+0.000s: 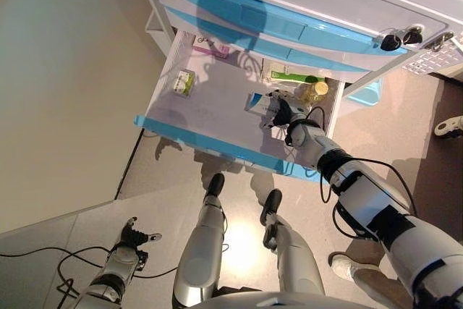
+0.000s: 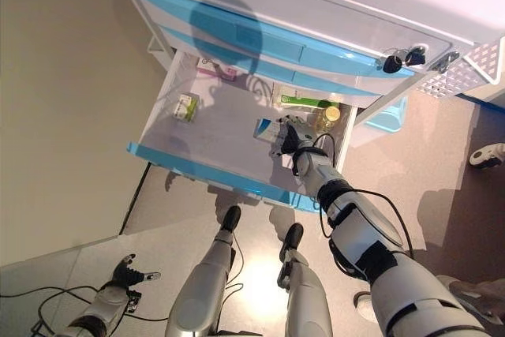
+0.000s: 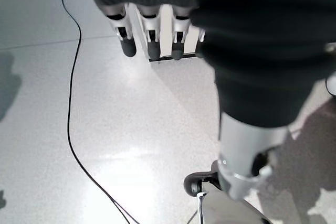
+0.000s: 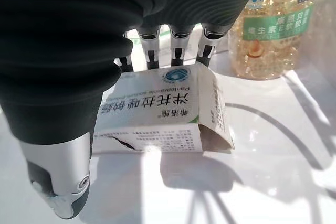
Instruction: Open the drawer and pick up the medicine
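Observation:
The white drawer [image 1: 217,124] with a blue front stands pulled out of the cabinet. Inside it lies a white and blue medicine box [image 4: 157,108], also seen from above [image 1: 255,101]. My right hand [image 1: 282,111] reaches into the drawer and is on this box. Its fingers [image 4: 176,51] are spread, with their tips at the box's far edge, and the thumb [image 4: 58,182] sits on the near side. A clear bottle of yellow capsules [image 4: 273,30] stands just beyond the box. My left hand [image 1: 130,236] hangs low over the floor, with its fingers [image 3: 149,40] straight.
The drawer also holds a green box [image 1: 289,76] at the back, a small green and white box [image 1: 183,82] at the left and a pink packet [image 1: 211,49]. Keys [image 1: 401,37] hang in the cabinet lock. A light blue bin [image 1: 365,92] stands right of the drawer.

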You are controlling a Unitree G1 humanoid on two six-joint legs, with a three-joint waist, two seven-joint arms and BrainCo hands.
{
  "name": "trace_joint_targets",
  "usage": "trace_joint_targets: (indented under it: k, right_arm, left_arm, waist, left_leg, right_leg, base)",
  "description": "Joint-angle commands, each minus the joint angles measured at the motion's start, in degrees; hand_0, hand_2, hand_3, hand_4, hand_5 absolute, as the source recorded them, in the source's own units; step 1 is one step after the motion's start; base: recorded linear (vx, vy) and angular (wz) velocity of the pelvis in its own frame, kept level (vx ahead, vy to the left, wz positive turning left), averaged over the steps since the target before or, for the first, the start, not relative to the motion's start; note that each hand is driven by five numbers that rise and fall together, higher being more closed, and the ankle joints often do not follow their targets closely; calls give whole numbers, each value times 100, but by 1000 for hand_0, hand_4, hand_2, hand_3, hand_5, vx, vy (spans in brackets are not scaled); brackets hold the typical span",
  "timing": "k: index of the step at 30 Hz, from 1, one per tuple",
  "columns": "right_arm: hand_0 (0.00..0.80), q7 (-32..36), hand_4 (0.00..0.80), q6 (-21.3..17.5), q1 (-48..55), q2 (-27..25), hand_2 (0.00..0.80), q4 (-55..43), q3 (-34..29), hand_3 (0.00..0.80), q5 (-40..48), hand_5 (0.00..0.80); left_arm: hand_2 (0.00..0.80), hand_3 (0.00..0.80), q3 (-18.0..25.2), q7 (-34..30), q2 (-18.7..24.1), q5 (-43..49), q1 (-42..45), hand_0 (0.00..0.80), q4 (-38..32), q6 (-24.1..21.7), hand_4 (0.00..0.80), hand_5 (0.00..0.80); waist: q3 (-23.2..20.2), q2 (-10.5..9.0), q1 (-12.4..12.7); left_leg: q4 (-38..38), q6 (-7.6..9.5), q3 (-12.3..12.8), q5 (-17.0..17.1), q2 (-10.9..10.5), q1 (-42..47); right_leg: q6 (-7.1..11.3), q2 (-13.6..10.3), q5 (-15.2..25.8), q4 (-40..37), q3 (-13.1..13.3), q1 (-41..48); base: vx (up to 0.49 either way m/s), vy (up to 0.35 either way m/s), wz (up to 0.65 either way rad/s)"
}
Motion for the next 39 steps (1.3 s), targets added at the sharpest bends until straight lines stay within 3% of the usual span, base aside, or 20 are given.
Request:
trace_joint_targets:
  k: [1, 11, 12, 13, 14, 39]
  right_arm:
    - [0, -79, 0, -17, -327, -90, 0, 75, -113, 0, -136, 0]
    - [0, -125, 0, 35, -208, -34, 0, 198, -106, 0, -324, 0]
    - [486, -126, 486, 39, -196, -26, 486, 199, -98, 486, -339, 486]
    - [696, -118, 696, 48, -162, -2, 696, 190, -82, 696, -398, 696]
    - [800, -118, 800, 48, -162, -2, 800, 190, -82, 800, -399, 800]
    - [800, -111, 800, -28, 65, 4, 800, 61, -160, 800, -291, 800]
  left_arm:
    - [0, 0, -67, 155, 89, -241, 33, 0, -49, -54, 0, 0]
    - [0, 0, -71, 169, 35, -289, 68, 0, -61, -83, 0, 0]
    - [0, 0, -67, 172, 28, -302, 74, 0, -53, -92, 0, 0]
    - [0, 0, -57, 176, 14, -312, 72, 0, -29, -82, 0, 0]
    - [0, 0, -57, 176, 14, -312, 72, 0, -29, -83, 0, 0]
    - [0, 0, 9, 140, -29, -292, 148, 0, 51, -83, 0, 0]
  waist:
    - [127, -43, 1]
    - [143, 24, -30]
    - [145, 22, -39]
    - [140, 19, -46]
    - [139, 19, -46]
    - [58, -2, -125]
  left_leg:
    - [-60, 441, -19, 127, -523, -179]
    - [-57, 442, -1, 134, -548, -231]
    - [-53, 442, 3, 130, -547, -233]
    - [-55, 442, 10, 126, -543, -229]
    - [-55, 442, 10, 126, -543, -229]
    - [-59, 435, 42, 109, -510, -187]
  right_leg:
    - [249, -37, -43, 116, 107, 31]
    - [257, -59, -2, 109, 151, -38]
    - [257, -59, -1, 119, 155, -50]
    - [254, -57, 1, 127, 163, -51]
    - [254, -57, 1, 127, 163, -51]
    - [254, -57, -7, 163, 188, -62]
  base:
    - [0, 0, 0]
    - [0, 3, 0]
    - [0, 0, 0]
    - [0, 0, 0]
    - [0, 0, 0]
    - [0, 0, 0]
